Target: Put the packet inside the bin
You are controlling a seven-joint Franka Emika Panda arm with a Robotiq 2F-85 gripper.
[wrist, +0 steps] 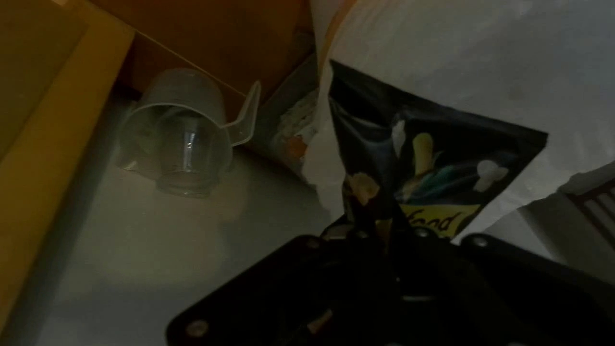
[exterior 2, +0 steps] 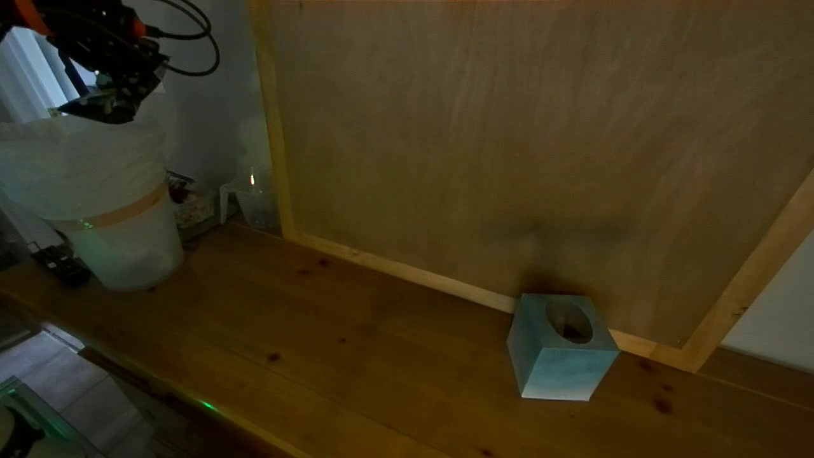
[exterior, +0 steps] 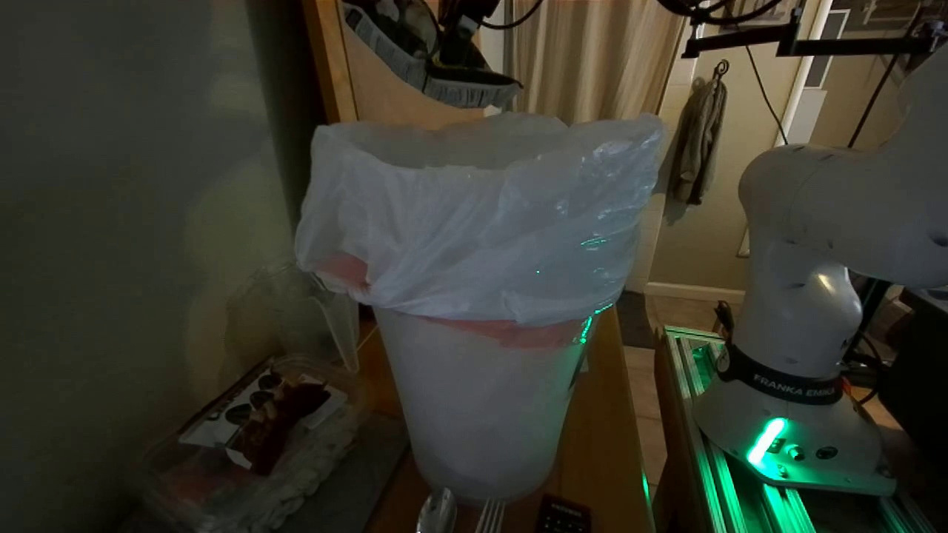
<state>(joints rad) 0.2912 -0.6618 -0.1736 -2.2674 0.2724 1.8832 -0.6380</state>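
Note:
The packet shows a dark printed face with dark lettering on a yellow band in the wrist view [wrist: 442, 158]. Its shiny grey edge shows in an exterior view [exterior: 470, 90]; it also shows in an exterior view as a dark shape [exterior 2: 95, 107]. My gripper [wrist: 379, 240] is shut on the packet's gathered end, seen also in both exterior views [exterior: 461, 29] [exterior 2: 130, 79]. The white bin [exterior: 481, 400], lined with a translucent bag, stands upright on the wooden table; it also shows in an exterior view [exterior 2: 130, 254]. The packet hangs at or just above the bag's rim. The bin's inside is hidden.
A clear jug [wrist: 178, 129] and a clear plastic box with a red-and-white pack [exterior: 259, 429] stand beside the bin, by the wall. A spoon [exterior: 437, 511], fork [exterior: 489, 517] and black remote [exterior: 563, 514] lie near it. A blue-grey box [exterior 2: 563, 350] stands by the wooden board [exterior 2: 509, 159].

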